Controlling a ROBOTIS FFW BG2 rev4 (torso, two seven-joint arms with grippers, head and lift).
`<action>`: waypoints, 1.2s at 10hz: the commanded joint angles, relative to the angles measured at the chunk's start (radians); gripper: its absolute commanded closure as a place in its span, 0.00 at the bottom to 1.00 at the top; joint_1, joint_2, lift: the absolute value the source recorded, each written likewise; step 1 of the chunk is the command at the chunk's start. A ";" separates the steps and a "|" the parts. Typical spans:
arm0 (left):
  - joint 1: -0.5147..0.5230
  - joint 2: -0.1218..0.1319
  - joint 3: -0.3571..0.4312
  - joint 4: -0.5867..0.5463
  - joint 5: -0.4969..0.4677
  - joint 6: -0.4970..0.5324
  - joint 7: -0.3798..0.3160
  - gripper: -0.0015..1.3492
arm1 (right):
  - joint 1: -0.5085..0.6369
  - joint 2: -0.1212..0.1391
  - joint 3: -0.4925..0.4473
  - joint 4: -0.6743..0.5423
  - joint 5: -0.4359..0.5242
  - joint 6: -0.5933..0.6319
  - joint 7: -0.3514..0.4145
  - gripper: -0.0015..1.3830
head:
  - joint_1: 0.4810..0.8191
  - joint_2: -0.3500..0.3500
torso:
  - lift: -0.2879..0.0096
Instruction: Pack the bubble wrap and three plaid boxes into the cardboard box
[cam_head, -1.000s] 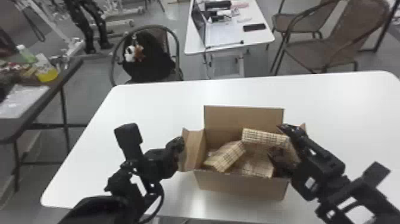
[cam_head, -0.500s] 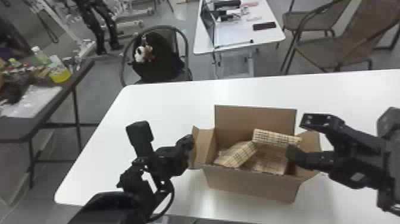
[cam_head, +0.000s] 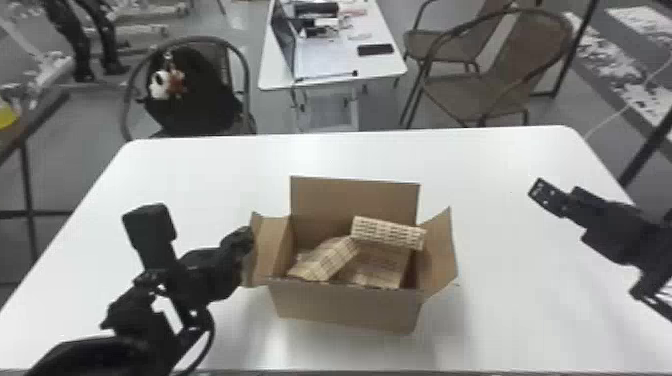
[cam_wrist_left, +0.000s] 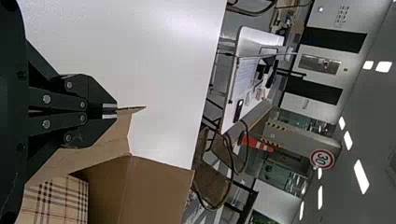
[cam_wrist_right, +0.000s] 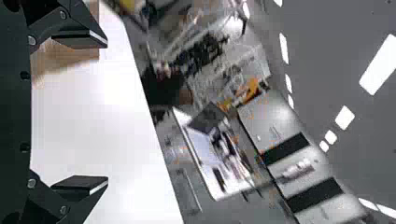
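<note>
Placing seems finished, so the tilted box (cam_head: 387, 233) should be pressed down, the flap (cam_wrist_left: 109, 145) being pinched by the left hand (cam_wrist_left: 111, 110) and the right hand (cam_wrist_right: 104, 113) spread empty.

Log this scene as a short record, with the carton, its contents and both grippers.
carton: cardboard box, on the white table, top open
flaps: left flap, right flap and back flap unfolded
plaid boxes in carton: back-right box; slanted left box; front-right box, lower down
bubble wrap: cannot tell
left gripper: shut on left flap
right gripper: open, empty, right of carton
</note>
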 joint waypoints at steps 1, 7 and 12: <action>-0.001 -0.006 0.000 0.004 0.001 -0.007 0.000 0.90 | 0.091 0.033 -0.015 -0.014 0.286 -0.183 -0.011 0.18 | 0.63 0.52 | 0.52; -0.043 -0.006 0.030 0.011 -0.020 0.001 0.021 0.90 | 0.200 0.096 -0.047 0.193 0.593 -0.516 0.029 0.18 | 0.63 0.33 | 0.52; -0.165 -0.006 0.177 0.173 -0.088 -0.105 0.193 0.90 | 0.180 0.099 -0.027 0.218 0.602 -0.493 0.041 0.18 | 0.63 0.51 | 0.52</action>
